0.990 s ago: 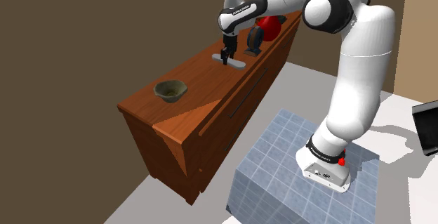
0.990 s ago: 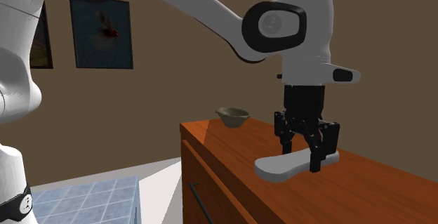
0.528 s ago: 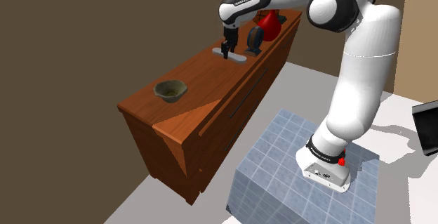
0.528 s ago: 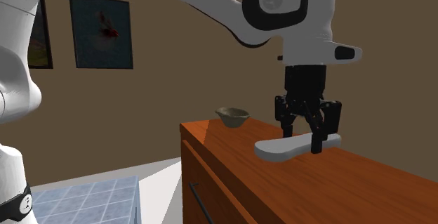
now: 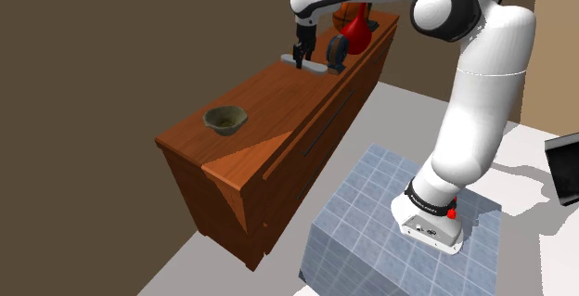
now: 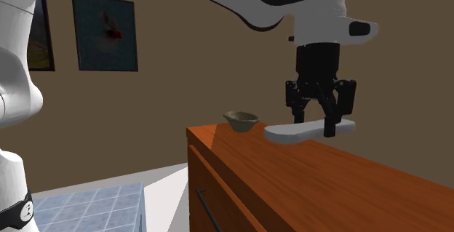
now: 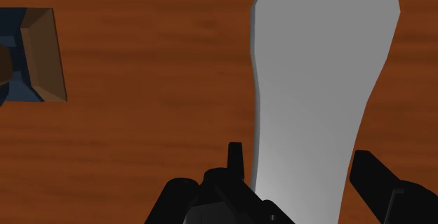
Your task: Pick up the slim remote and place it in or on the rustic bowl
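The slim remote (image 6: 309,130), pale grey, is riding higher than 1 second ago. Back then it sat low at the counter (image 6: 327,187); now it hangs level with clear space beneath. Your hand (image 6: 314,126) is clenched on it near its middle, with 2 black fingers (image 7: 379,180) on its edges. I'd call the pick done. The rustic bowl (image 6: 240,120) sits well apart from the remote, near the counter's far end. What's left, I judge, is the carry over to that bowl and the lowering in.

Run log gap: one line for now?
gripper: shut on flat pale-grey remote | remote: above brown wooden sideboard | olive round bowl: empty
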You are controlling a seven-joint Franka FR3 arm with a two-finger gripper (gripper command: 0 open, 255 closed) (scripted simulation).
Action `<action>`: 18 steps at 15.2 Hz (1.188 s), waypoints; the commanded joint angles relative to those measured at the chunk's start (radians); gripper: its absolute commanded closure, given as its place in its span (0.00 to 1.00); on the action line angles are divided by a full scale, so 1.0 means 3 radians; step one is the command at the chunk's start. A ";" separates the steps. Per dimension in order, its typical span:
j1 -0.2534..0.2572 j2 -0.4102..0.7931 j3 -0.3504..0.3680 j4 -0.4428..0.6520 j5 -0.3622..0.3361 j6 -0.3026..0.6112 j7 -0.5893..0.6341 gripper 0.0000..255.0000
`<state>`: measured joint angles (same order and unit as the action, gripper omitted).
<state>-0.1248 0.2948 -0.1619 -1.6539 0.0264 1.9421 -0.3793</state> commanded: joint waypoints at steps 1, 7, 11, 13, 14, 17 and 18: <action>-0.0001 -0.0020 -0.0002 0.0065 -0.0003 -0.0084 0.0000 1.00; -0.0002 -0.0055 -0.0005 0.0285 -0.0010 -0.0339 0.0001 1.00; -0.0005 -0.0064 -0.0007 0.0424 -0.0012 -0.0487 0.0001 1.00; 0.0093 -0.0114 0.0042 0.0360 -0.0032 -0.0474 0.0148 1.00; 0.0140 -0.0134 0.0068 0.0335 -0.0042 -0.0469 0.0222 1.00; 0.0281 -0.0176 0.0146 0.0285 -0.0066 -0.0463 0.0443 1.00; 0.0327 -0.0184 0.0173 0.0277 -0.0073 -0.0464 0.0516 1.00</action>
<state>-0.0408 0.2410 -0.1180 -1.5620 0.0066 1.7952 -0.2483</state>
